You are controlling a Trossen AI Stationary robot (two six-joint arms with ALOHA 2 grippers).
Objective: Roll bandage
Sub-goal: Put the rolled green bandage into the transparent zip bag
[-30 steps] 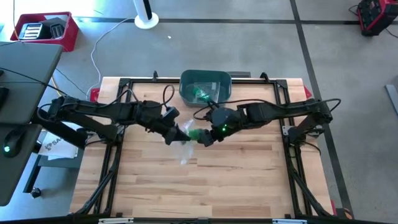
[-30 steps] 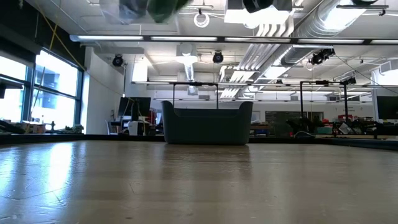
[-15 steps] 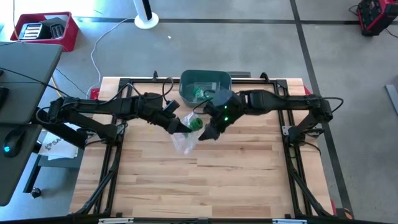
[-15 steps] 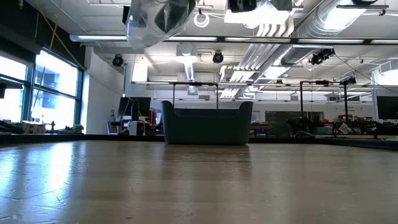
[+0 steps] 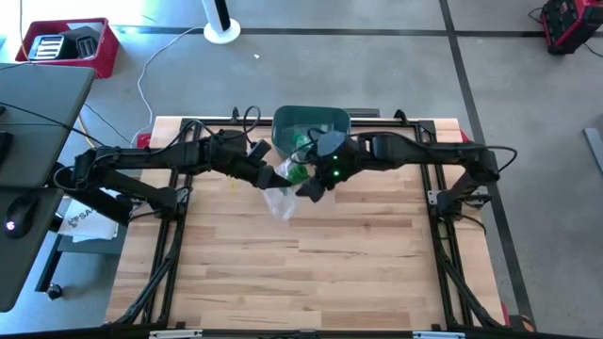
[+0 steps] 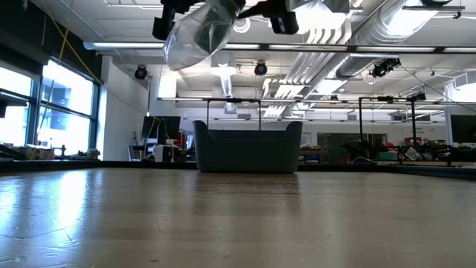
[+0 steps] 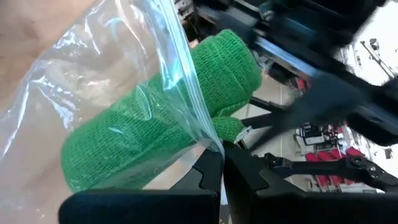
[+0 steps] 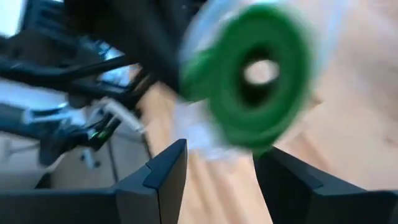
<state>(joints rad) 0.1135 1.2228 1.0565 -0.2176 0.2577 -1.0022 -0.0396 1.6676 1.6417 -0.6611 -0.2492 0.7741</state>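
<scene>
A green bandage roll (image 7: 155, 124) sticks halfway out of the mouth of a clear plastic bag (image 5: 280, 201), in the air over the far middle of the table. My left gripper (image 5: 267, 177) is shut on the bag's mouth edge. From the opposite side, my right gripper (image 5: 306, 185) closes on the roll's exposed end; its wrist view looks at the roll end-on (image 8: 280, 93). The rest of the bag hangs below both grippers (image 6: 197, 37). Just beyond them stands a dark bin (image 5: 330, 121). My left gripper pinches the bag's mouth edge (image 7: 208, 134) between its two fingertips; one layer or both, I cannot tell. The bag is lifted clear and hangs slack below the fingers. My right gripper has the roll's exposed end (image 7: 245, 59) just beyond the tips of its two open fingers, which lie along the roll's axis; blur hides any touch. The roll is held clear of the table, slanting, its other half inside the bag.
The dark bin (image 6: 248, 147) at the table's far middle holds something green (image 5: 301, 141). A black frame (image 5: 188, 127) runs along the table's far and side edges. Bare wooden tabletop (image 5: 311, 264) lies toward the near edge.
Both grippers have gone together toward the table's far edge, closer to the bin, with the bag and the roll between them. The bag stays lifted clear and still hangs below them. Neither gripper's gap has changed.
</scene>
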